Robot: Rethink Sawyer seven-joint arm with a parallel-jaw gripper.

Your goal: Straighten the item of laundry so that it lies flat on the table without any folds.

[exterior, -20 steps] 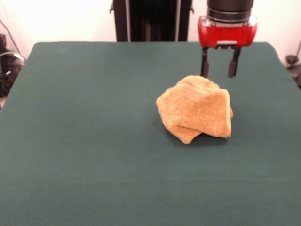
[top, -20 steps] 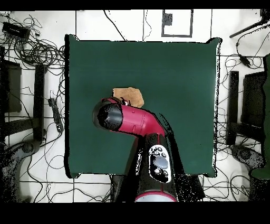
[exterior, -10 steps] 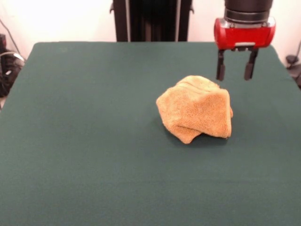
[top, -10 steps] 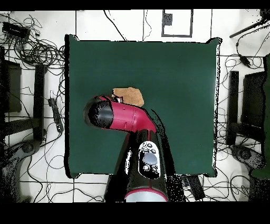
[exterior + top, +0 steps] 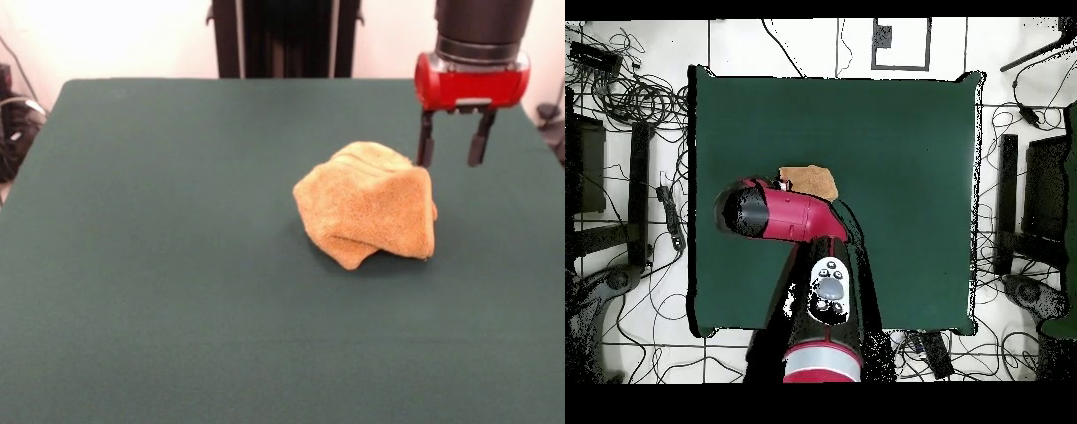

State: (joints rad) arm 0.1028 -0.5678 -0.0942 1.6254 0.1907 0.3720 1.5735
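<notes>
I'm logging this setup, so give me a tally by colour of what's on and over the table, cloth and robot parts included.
Orange-tan: 1, the crumpled orange-tan terry towel
Dark green: 1, the dark green felt-covered table
Red and black: 1, the red and black robot arm with its open black pincer hovering beside the towel
Total: 3

pincer (image 5: 452,150) shifted right in front view, slightly lower, beside towel (image 5: 369,205)
</notes>
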